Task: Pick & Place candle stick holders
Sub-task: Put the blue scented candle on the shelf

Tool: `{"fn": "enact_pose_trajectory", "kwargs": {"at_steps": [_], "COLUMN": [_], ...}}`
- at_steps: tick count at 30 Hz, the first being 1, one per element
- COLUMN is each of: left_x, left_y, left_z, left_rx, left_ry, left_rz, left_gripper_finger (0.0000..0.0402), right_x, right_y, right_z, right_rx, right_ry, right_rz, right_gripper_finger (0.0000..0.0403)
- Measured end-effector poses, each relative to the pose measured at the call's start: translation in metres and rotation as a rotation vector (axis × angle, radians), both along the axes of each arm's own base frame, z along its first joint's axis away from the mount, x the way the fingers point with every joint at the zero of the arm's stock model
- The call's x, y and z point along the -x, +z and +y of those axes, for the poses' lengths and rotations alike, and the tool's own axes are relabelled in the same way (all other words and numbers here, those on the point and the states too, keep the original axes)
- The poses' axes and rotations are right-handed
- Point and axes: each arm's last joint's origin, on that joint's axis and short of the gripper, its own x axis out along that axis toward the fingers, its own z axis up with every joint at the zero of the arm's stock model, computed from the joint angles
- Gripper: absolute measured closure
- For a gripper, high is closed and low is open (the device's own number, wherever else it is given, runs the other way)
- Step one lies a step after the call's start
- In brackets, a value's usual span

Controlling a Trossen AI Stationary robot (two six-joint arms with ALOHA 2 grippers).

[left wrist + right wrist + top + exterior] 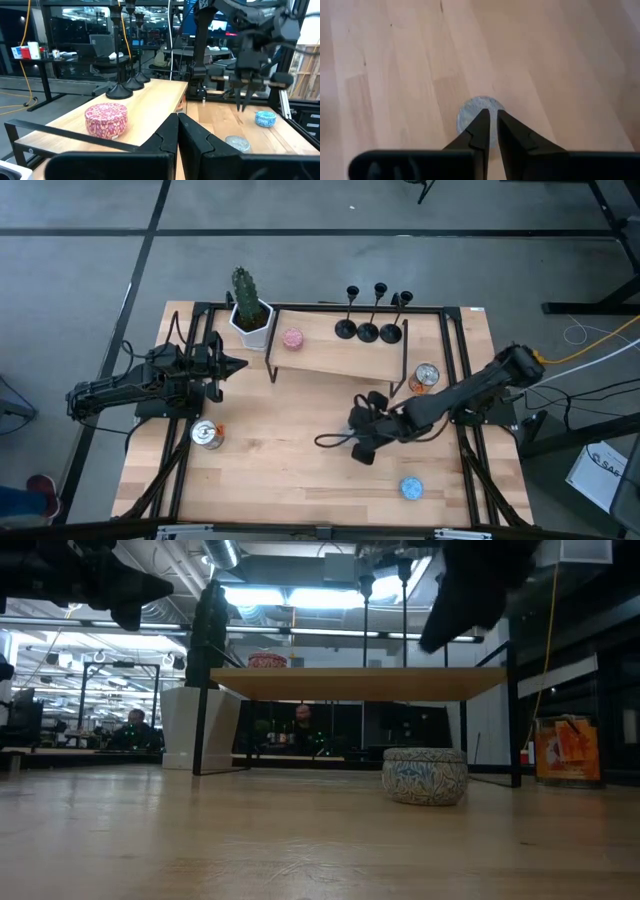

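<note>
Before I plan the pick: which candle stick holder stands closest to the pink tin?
The left-most candle stick holder of the three on the shelf; the middle holder and right holder stand farther from the pink tin.

Three candle stick holders [368,330] stand in a row at the rear of a raised shelf [330,358] on the table [280,470], with a small round tin [293,338] to their left. A potted cactus [248,310] sits beside the shelf's left end. A can [207,434] lies near the table's left edge, another can [426,376] by the shelf's right legs, and a second tin [411,488] near the front right.
</note>
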Motion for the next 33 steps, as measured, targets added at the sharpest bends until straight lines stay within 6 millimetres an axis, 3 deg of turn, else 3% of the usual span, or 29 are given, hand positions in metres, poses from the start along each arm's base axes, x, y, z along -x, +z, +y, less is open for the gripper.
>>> {"fn": "enact_pose_trajectory", "kwargs": {"at_steps": [3,8,22,33], "left_x": [0.000,0.000,0.000,0.000], "left_y": [0.000,0.000,0.000,0.000], "left_z": [0.000,0.000,0.000,0.000], "left_rx": [0.001,0.001,0.001,0.001], "left_ry": [0.000,0.000,0.000,0.000], "left_rz": [0.001,0.004,0.004,0.004], "left_gripper_finger": [0.0396,0.0396,0.0396,0.0396], "right_x": [0.008,0.007,-0.010,-0.020], "right_y": [0.008,0.004,-0.027,-0.046], "right_z": [-0.001,0.000,-0.002,0.000], "right_rx": [-0.025,-0.033,-0.011,-0.036], "right_ry": [-0.041,-0.065,-0.123,-0.098], "right_rz": [-0.002,0.011,0.078,0.116], "right_gripper_finger": [0.0361,0.0334,0.0157,0.0101]}}
